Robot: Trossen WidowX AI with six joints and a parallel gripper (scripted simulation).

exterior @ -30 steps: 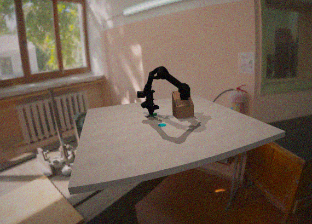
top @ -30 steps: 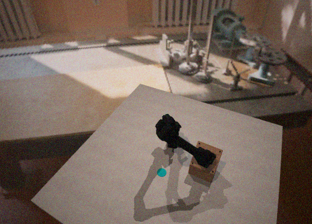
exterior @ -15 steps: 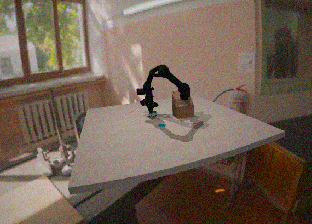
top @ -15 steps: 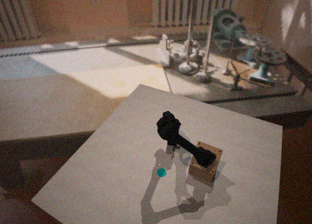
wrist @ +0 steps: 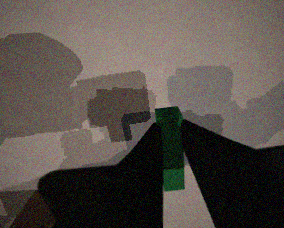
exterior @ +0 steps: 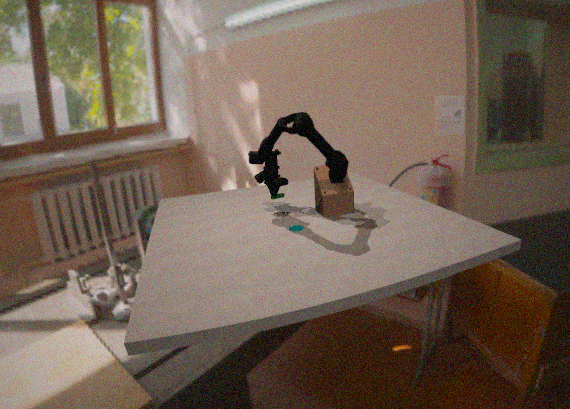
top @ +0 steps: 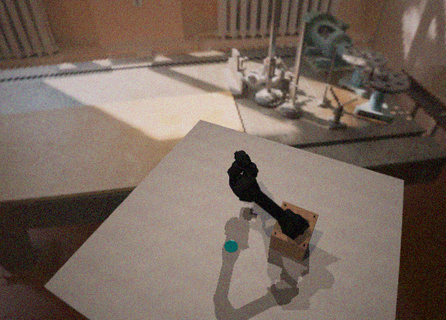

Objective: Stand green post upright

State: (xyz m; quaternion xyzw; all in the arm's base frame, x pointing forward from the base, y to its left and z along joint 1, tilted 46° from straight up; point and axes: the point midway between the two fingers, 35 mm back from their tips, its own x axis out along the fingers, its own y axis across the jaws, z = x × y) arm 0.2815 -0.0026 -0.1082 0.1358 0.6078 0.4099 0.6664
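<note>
The green post (exterior: pixel 280 196) (wrist: pixel 174 179) is held between the fingers, lying roughly level, a little above the table. My gripper (exterior: pixel 274 194) (wrist: pixel 169 127) points down and is shut on the post across its middle part; one end shows beyond the fingertips in the wrist view and the other nearer the camera. The cyan circle (top: pixel 231 246) (exterior: pixel 296 228) is flat on the table, to the right of and nearer than the gripper in the exterior view. In the top view the arm hides the fingers and the post.
The arm's wooden base block (top: pixel 287 246) (exterior: pixel 334 203) stands on the pale table (top: pixel 156 213) (exterior: pixel 225 273), to the right of the gripper in the exterior view. Shadows of the arm fall across the table and around the circle.
</note>
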